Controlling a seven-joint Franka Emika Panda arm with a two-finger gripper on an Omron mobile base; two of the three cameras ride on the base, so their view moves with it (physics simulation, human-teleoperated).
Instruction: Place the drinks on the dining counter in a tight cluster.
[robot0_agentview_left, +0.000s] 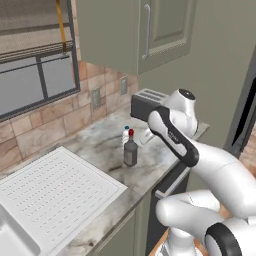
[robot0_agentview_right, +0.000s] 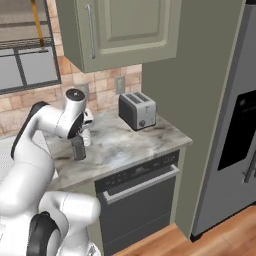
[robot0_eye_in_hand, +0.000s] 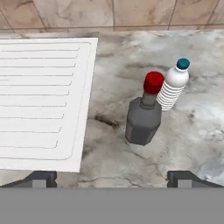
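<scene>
Grey-white marble kitchen worktop (robot0_agentview_left: 100, 145) under a brick backsplash, carrying everything here. White ribbed draining board (robot0_agentview_left: 55, 192) beside the sink, to one side of the drinks. Silver two-slot toaster (robot0_agentview_right: 137, 111) further along against the wall. White arm bent over the worktop, two-finger gripper (robot0_eye_in_hand: 112, 178) hanging above the bottles, tips wide apart, nothing between them. Short dark grey bottle with red cap (robot0_eye_in_hand: 143, 113) upright near the board's edge; probably rigid, squat-bodied and stable, best taken across the broad lower body rather than the narrow neck. Small white ribbed bottle with blue cap (robot0_eye_in_hand: 173, 85) upright just beside it, possibly touching; likely light, easy to knock over when closing on its neighbour. Both still far from any dining counter.
</scene>
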